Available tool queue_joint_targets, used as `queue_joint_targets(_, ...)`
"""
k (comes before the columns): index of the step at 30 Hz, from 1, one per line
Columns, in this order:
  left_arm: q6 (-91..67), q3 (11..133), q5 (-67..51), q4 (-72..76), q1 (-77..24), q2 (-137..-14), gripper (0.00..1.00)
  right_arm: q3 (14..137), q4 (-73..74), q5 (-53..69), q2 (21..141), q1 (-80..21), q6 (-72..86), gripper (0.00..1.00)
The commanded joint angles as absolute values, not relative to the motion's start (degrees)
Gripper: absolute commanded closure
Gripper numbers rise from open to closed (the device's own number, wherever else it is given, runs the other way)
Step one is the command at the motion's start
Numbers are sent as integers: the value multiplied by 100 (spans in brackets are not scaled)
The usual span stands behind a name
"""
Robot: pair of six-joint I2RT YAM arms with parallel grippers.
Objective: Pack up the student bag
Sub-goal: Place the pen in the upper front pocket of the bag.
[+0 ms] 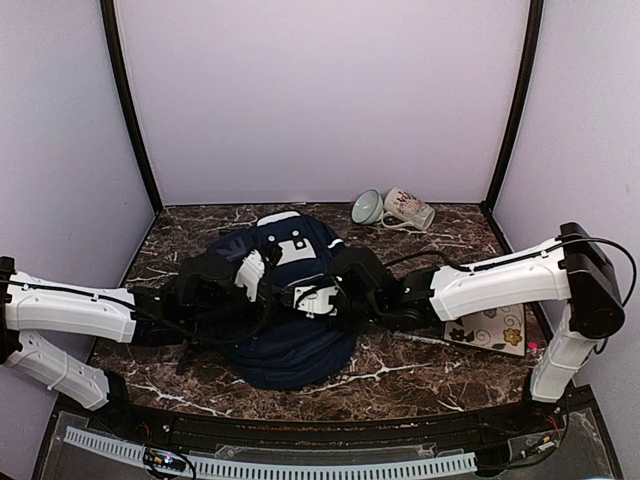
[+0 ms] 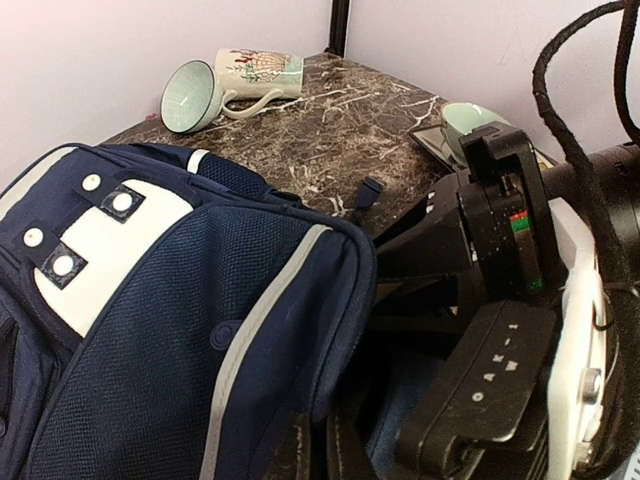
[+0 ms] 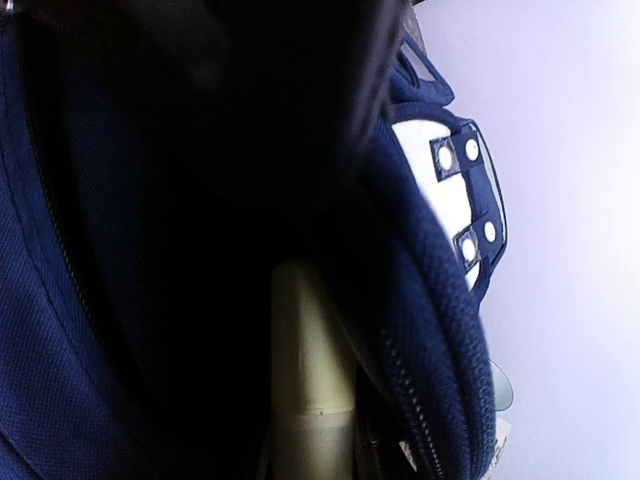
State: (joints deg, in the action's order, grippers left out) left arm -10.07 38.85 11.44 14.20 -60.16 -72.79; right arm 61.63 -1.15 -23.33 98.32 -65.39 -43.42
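Risks collapsing navy backpack (image 1: 290,350) onto right gripper (image 1: 312,298) inside it, jaws unreadable, by losing rim pinch of shut left gripper (image 1: 262,278).

Pretty much the whole frame is taken up by the student bag (image 3: 90,330), navy mesh around a dark opening. A white patch (image 3: 415,150) with riveted navy tabs is seen upper right, zipper teeth (image 3: 405,395) are lined up below it, and a pale cream shape (image 3: 310,380) is tucked in at the bottom, though what it is can't be made out.
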Motion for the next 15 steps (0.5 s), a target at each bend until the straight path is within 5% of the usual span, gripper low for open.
queue_joint_targets(1,-1216,3713,849,1758,-5925,-6938,100,6754,-44,-2021,10063,-6557,-4049,72)
queue_joint_targets(9,-1253,3553,844,1875,-5872,-6864,100,5912,-991,-1683,9461,-6556,-3531,44)
queue_joint_targets(15,-1290,3508,849,1946,-5862,-6853,100,5031,-1516,-1656,8296,-6544,-2811,42)
